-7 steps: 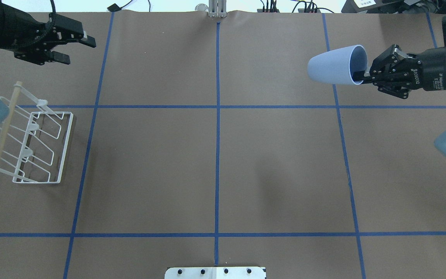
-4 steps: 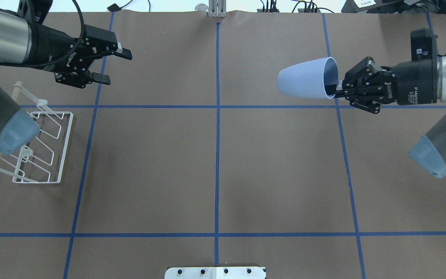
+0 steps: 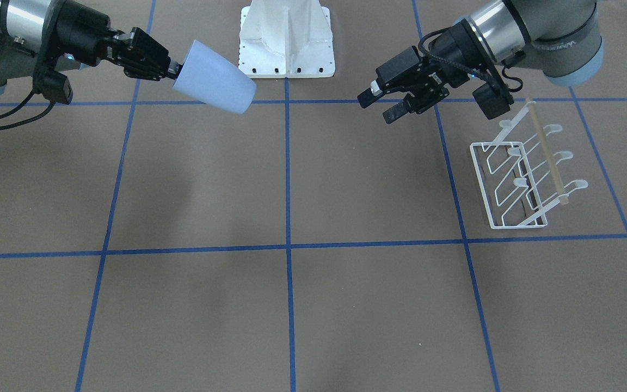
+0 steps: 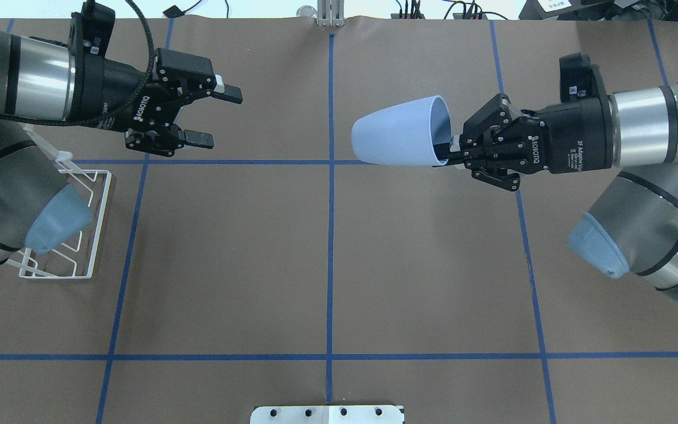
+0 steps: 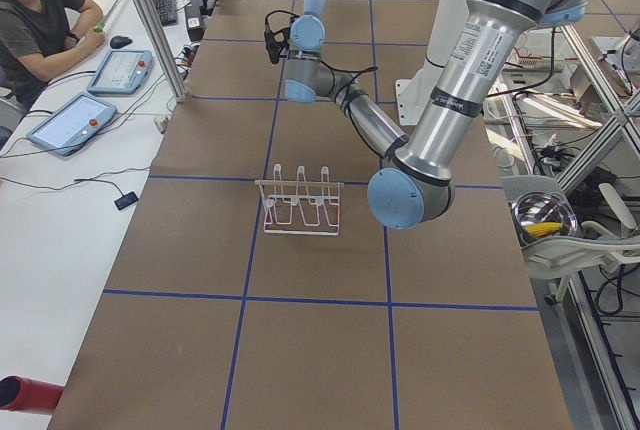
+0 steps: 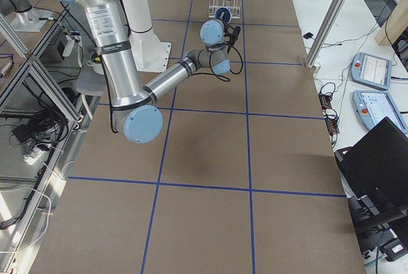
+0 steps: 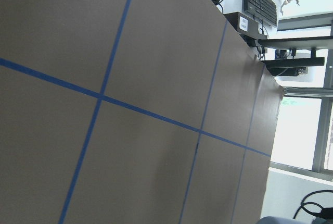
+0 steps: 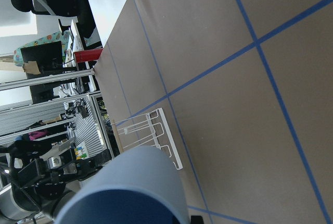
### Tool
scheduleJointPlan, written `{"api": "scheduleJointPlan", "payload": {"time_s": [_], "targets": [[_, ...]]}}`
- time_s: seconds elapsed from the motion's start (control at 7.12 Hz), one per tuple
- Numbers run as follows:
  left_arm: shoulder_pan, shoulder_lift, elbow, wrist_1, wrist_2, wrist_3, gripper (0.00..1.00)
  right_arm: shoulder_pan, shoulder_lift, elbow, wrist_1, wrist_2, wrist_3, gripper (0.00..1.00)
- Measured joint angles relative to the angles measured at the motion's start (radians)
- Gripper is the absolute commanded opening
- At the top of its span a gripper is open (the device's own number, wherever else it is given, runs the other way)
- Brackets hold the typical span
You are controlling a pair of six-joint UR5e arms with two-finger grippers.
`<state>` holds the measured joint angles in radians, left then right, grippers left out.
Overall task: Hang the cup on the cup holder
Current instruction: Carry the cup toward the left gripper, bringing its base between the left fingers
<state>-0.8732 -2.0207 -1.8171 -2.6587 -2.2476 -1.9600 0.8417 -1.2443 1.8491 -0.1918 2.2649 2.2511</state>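
Above the table (image 4: 327, 259), between its middle and right edge, the overhead view showed the right hand (image 4: 444, 154) clamped on the sideways cup's (image 4: 395, 138) rim, and the left hand (image 4: 220, 116) with fingers apart. Front-facing, the cup holder (image 3: 520, 182) stood near the table's right edge.

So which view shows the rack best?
Exterior front-facing: the whole rack shows, with nothing across it. Overhead, the left arm covers about half of it. Exterior left shows it whole but small; the right wrist view, small beyond the cup; exterior right, tiny and partly hidden.
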Motion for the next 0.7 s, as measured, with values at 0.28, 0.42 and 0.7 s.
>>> {"api": "scheduleJointPlan", "payload": {"time_s": [0.28, 0.42, 0.7], "targets": [[0.027, -0.019, 0.001, -0.135, 0.061, -0.129, 0.98, -0.036, 0.027, 0.005, 0.053, -0.029, 0.067, 0.00], [0.054, -0.022, 0.002, -0.219, 0.120, -0.215, 0.98, -0.067, 0.030, 0.005, 0.106, -0.074, 0.108, 0.00], [0.102, -0.027, -0.001, -0.319, 0.204, -0.305, 0.98, -0.113, 0.055, 0.006, 0.173, -0.148, 0.163, 0.00]]}}
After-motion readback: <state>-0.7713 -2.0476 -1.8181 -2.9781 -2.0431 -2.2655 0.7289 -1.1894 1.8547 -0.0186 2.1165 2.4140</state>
